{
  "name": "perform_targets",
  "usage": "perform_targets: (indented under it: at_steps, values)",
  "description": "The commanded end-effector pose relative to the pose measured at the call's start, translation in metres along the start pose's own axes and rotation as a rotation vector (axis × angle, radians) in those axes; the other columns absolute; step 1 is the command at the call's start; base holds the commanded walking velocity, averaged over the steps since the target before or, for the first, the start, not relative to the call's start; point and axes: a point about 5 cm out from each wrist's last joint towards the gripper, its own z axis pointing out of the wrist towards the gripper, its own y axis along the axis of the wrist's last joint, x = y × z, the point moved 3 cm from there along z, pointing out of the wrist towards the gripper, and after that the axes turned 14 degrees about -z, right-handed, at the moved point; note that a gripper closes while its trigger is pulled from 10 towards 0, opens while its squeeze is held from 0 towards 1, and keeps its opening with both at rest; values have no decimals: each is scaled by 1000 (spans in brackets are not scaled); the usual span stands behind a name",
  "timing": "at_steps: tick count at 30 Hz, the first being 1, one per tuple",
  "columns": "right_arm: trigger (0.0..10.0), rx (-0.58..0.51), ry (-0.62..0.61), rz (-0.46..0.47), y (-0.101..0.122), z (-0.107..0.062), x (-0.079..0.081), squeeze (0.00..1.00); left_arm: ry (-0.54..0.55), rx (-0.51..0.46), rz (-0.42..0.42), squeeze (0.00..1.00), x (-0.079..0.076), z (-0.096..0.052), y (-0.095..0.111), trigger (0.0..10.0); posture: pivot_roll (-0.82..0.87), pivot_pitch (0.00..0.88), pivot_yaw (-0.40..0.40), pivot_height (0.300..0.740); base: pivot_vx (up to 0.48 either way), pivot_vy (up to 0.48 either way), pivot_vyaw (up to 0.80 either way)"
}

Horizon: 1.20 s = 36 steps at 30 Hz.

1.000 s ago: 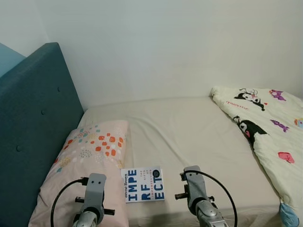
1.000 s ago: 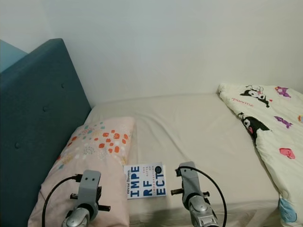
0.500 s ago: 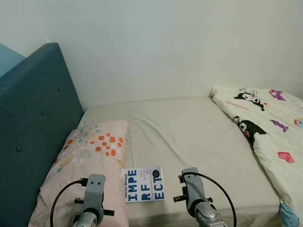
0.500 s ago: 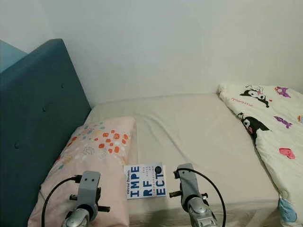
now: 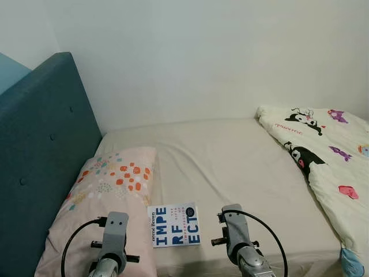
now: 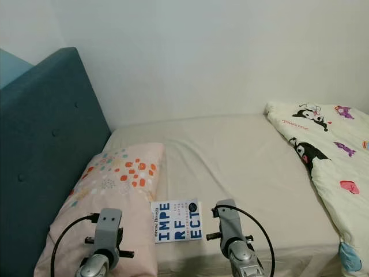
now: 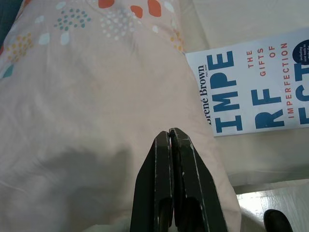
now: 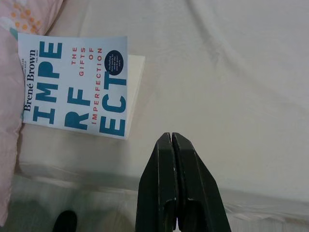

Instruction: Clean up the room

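A white book (image 5: 173, 225) with big blue letters lies flat on the beige bed sheet (image 5: 230, 161) near the front edge, touching the pink dotted pillow (image 5: 109, 196). The book (image 8: 77, 92) also appears in the right wrist view, and the book (image 7: 256, 92) in the left wrist view. My left gripper (image 7: 170, 137) is shut and empty, hovering over the pillow (image 7: 87, 106) beside the book. My right gripper (image 8: 171, 139) is shut and empty, above the sheet just right of the book. Both arms (image 5: 112, 242) are raised at the bed's front edge.
A teal upholstered headboard (image 5: 40, 144) stands along the left. A white cartoon-print blanket (image 5: 328, 161) lies bunched on the bed's right side. A white wall (image 5: 219, 57) backs the bed. Floor (image 8: 96, 212) shows below the mattress edge.
The right arm has barely moved. The book, pillow and left arm have not moved.
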Motion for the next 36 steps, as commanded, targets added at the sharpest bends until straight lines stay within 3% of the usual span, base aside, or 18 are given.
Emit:
perform_targets:
  at_steps: [1, 8, 9, 13, 24, 25, 31, 36]
  values:
    - [10000, -6, 2, 16, 0, 0, 2, 0, 10, 8, -11, 0, 2, -1, -3, 10000, -20, 30, 20, 740, 0, 0, 0]
    - [10000, -17, -5, 7, 2, 0, 2, 0, 10, 7, -11, 0, 1, -1, -2, 10000, -17, 29, 18, 740, 0, 0, 0]
    - [10000, -20, -8, 2, 3, 0, 2, 0, -14, 4, 46, 0, -1, -2, -2, 10000, -17, 28, 18, 740, 0, 0, 0]
    - [10000, -21, -9, 1, 3, 0, 2, 0, -37, 7, 78, 0, -5, -3, -4, 10000, -16, 29, 18, 740, 0, 0, 0]
    - [10000, -33, -25, 10, 5, 0, 0, 0, -23, 6, 39, 0, -5, -2, -3, 10000, -19, 29, 19, 740, 0, 0, 0]
    - [10000, -36, -33, 9, 6, 0, -1, 0, -4, 7, -3, 0, -2, -2, -2, 10000, -19, 29, 20, 740, 0, 0, 0]
    - [10000, -36, -17, 25, 6, 0, 0, 0, 32, 8, -69, 0, 4, -1, -1, 10000, -20, 28, 19, 740, 0, 0, 0]
    - [10000, -38, -6, 31, 7, 1, 1, 0, 31, -3, -77, 0, 6, 0, 2, 10000, -19, 28, 18, 740, 0, 0, 0]
